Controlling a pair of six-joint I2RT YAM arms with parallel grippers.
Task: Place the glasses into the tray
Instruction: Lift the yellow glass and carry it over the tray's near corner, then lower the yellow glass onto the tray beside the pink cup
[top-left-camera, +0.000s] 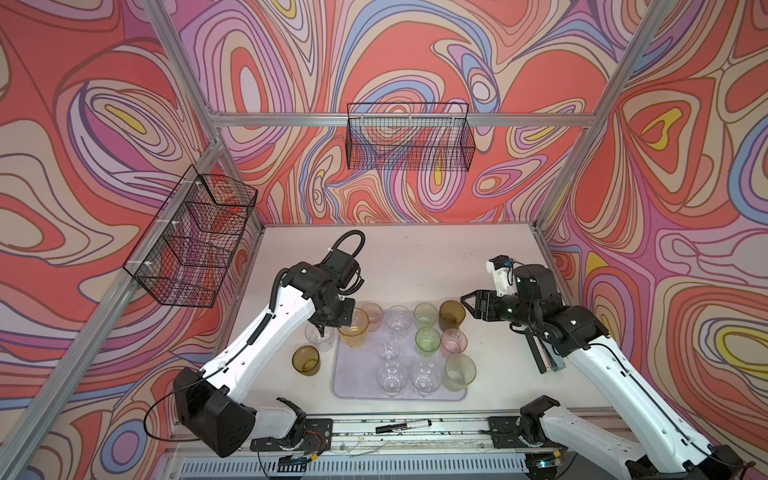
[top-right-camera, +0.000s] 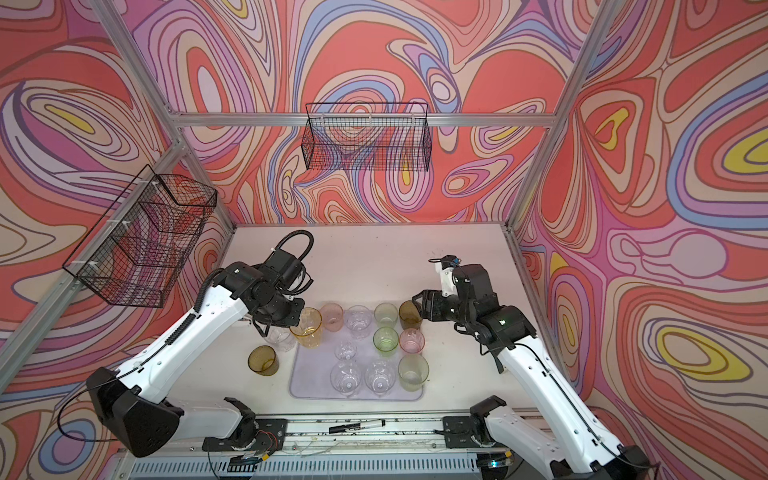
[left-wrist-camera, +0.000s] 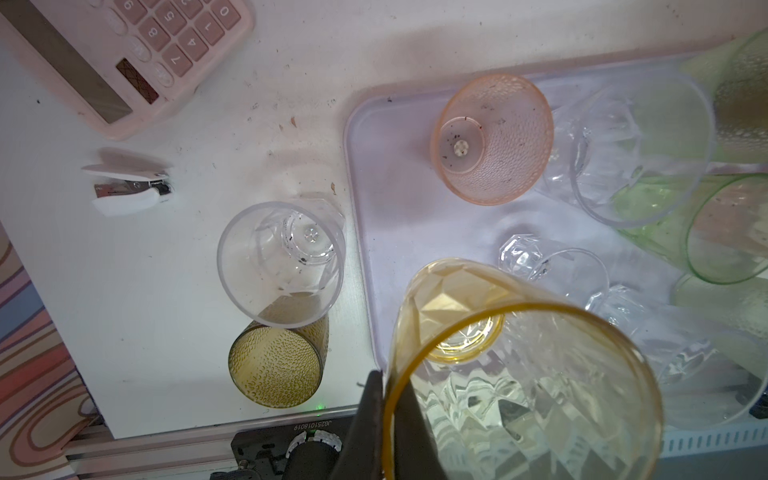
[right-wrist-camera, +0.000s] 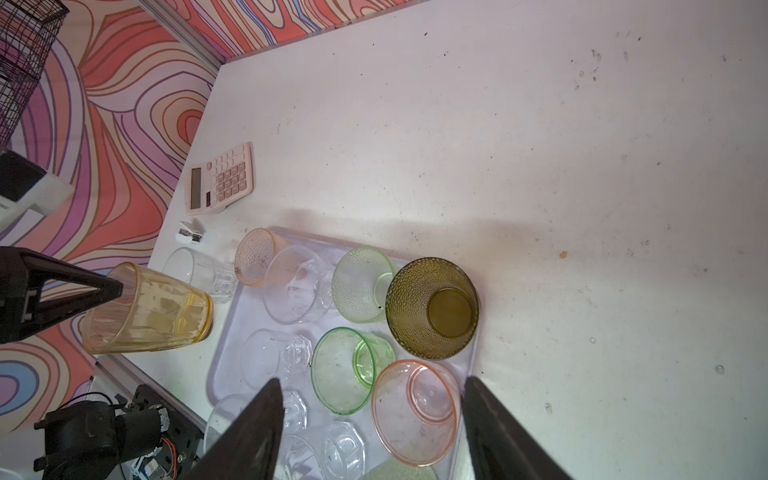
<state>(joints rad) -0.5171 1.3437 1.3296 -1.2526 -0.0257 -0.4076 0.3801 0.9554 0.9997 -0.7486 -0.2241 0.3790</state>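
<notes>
Left gripper clamps the rim of the amber-yellow faceted translucent tumbler, holding it tilted over a corner of the flat pale lavender tray.
The rim pinch likely keeps the base free for setting down. The right gripper hovers, spread and empty.

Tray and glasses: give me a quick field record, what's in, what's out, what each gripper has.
tray: ten glasses standing in it
left gripper: shut on the rim of the amber glass, over the tray's far left corner
right gripper: open, empty, near the tray's far right corner
off tray: clear glass and olive-brown glass, on the table left of it
</notes>
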